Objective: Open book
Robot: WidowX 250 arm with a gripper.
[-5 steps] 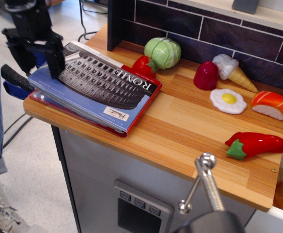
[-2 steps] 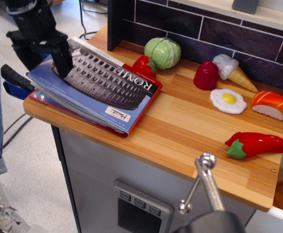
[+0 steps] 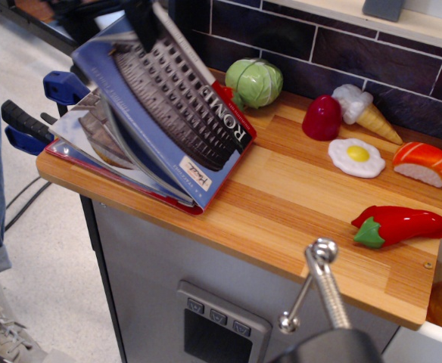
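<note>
The book lies at the left end of the wooden counter. Its blue cover, with the grey Colosseum photo and white "ROME" title, is lifted steeply at its left edge. Several pages fan out below, and an inner page with a picture shows. The red-edged back stays flat on the wood. My gripper is at the top edge of the view, its dark fingers closed on the raised cover's upper edge. Most of the gripper is out of frame.
Toy foods lie to the right: a green cabbage, a red piece, an ice cream cone, a fried egg, salmon sushi, a red chili. Blue-black clamps jut out left. A dark tiled wall stands behind.
My gripper has risen up and to the right with the cover's left edge. The cover has swung from nearly flat to steeply raised, and the pages beneath have fanned open.
</note>
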